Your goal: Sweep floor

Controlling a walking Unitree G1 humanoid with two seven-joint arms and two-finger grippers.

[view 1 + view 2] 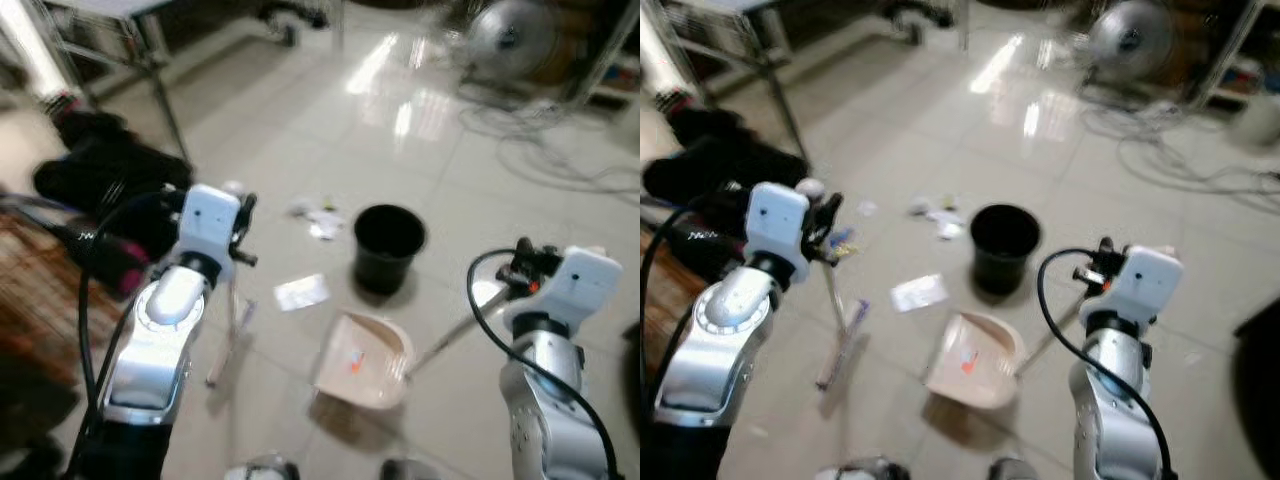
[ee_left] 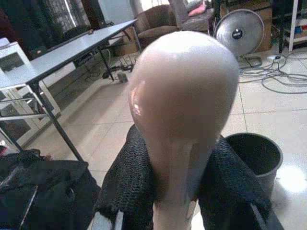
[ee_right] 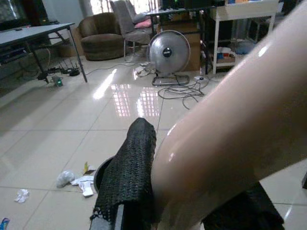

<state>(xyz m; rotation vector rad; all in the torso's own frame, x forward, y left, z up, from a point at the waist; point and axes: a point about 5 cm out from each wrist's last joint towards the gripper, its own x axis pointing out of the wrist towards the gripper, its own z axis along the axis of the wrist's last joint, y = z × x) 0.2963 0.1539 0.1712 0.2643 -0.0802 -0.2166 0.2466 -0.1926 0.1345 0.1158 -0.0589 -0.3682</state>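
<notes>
Left gripper (image 2: pixel 177 191) clamping broom handle (image 2: pixel 184 110), right gripper (image 3: pixel 192 206) clamping dustpan handle (image 3: pixel 235 120), orange scrap in dustpan (image 1: pixel 365 360), black bin (image 1: pixel 388 245) beside.

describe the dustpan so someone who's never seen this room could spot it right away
Find the black bin standing on the pale tiled floor. Just in front of it, toward the robot, lies the dustpan, its long handle running out toward the right arm. It is the wide beige scoop, unlike the flat scraps of paper nearby.

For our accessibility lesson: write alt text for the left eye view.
A robot's left gripper holds a broom and its right gripper a beige dustpan on a tiled floor, near a black bin and scattered paper scraps.
</notes>
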